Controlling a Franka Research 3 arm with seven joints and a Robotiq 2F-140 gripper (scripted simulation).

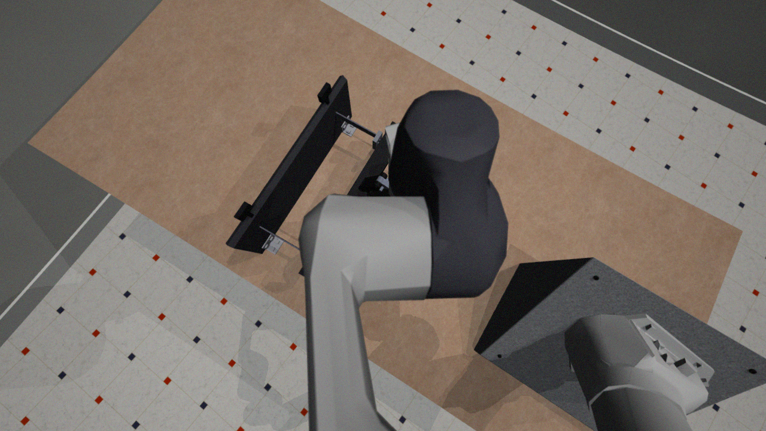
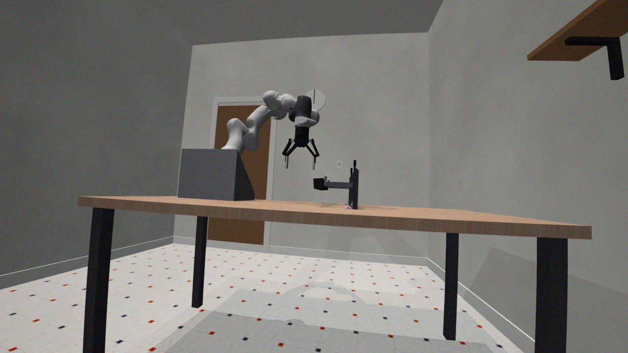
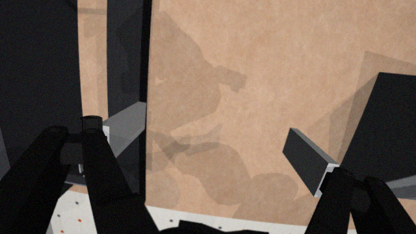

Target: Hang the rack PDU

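A dark upright back board (image 1: pixel 291 171) stands on the wooden table; it also shows edge-on in the exterior view (image 2: pixel 353 186). Two small light keyhole plates (image 1: pixel 349 128) (image 1: pixel 274 245) sit near its ends. The PDU (image 2: pixel 319 183), a dark bar, hangs clear of the table, parallel to the board and joined to it by two thin rods. From above it (image 1: pixel 372 166) is mostly hidden by my wrist. I cannot see the buttons in the slots. My gripper (image 2: pixel 300 166) is open and empty, above the PDU and slightly toward the base. In the wrist view (image 3: pixel 214 146) the PDU (image 3: pixel 128 65) lies under the left finger.
The grey base pedestal (image 2: pixel 213 174) stands at the table's back; it also shows from above (image 1: pixel 589 300) and at the wrist view's right edge (image 3: pixel 383 130). A wall shelf (image 2: pixel 575 33) hangs high on the right. The table edge runs close below the board's near end.
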